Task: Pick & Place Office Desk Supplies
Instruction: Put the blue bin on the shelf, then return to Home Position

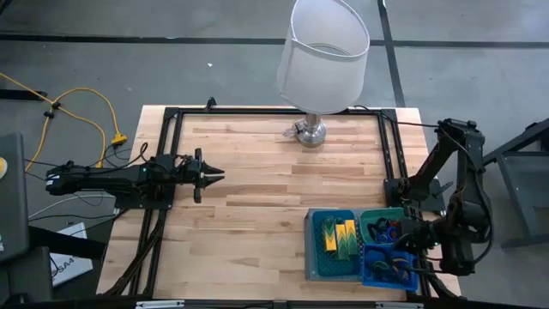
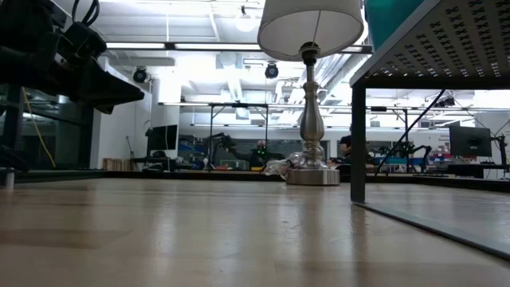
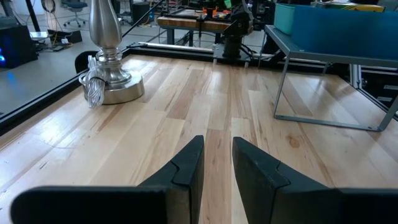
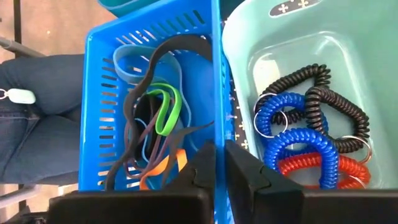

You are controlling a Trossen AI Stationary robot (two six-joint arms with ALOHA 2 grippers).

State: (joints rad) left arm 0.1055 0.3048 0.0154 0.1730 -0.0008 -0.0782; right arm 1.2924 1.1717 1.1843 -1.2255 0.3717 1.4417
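Bare wood tabletop (image 1: 249, 189) beside left gripper (image 1: 216, 174).

table (image 1: 257, 172): smooth wood | lamp base (image 1: 310, 132): shiny metal | basket (image 4: 99, 74): probably plastic

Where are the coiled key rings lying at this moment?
The coiled key rings lie in the teal bin, beside the blue basket of bands, at the table's near right corner in the high view, under the right gripper.
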